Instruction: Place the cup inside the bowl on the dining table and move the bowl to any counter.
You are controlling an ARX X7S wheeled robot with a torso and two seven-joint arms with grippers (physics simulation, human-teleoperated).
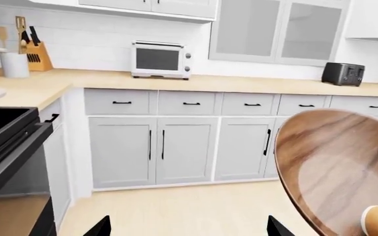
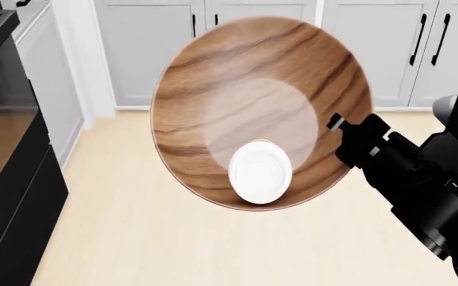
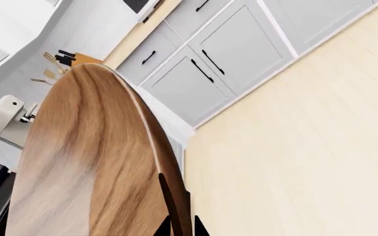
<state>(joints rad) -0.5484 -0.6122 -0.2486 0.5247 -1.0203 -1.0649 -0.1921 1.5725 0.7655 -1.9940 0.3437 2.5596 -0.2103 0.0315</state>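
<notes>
We carry the bowl (image 2: 213,89) above the floor, cup (image 2: 260,171) resting inside it. Right tool (image 3: 181,227) pinches the bowl's rim; left tool (image 1: 185,227) hangs spread, holding nothing. We judge we should keep the bowl level while approaching the worktop (image 1: 255,83), then lower gently.

- The head view looked forward and down from above at the bowl (image 2: 245,89), which filled the middle of the picture, with the floor (image 2: 133,238) and grey cabinet doors (image 2: 153,47) behind it.
- The left wrist view faced level across the kitchen toward the counter (image 1: 241,83), the toaster oven (image 1: 161,59) and the toaster (image 1: 342,73); the bowl's rim showed only at one edge.
- The right wrist view sat very near the bowl's rim, tilted, facing along it toward the cabinets.
- All three views shared the bowl, the cabinets and the floor.
</notes>
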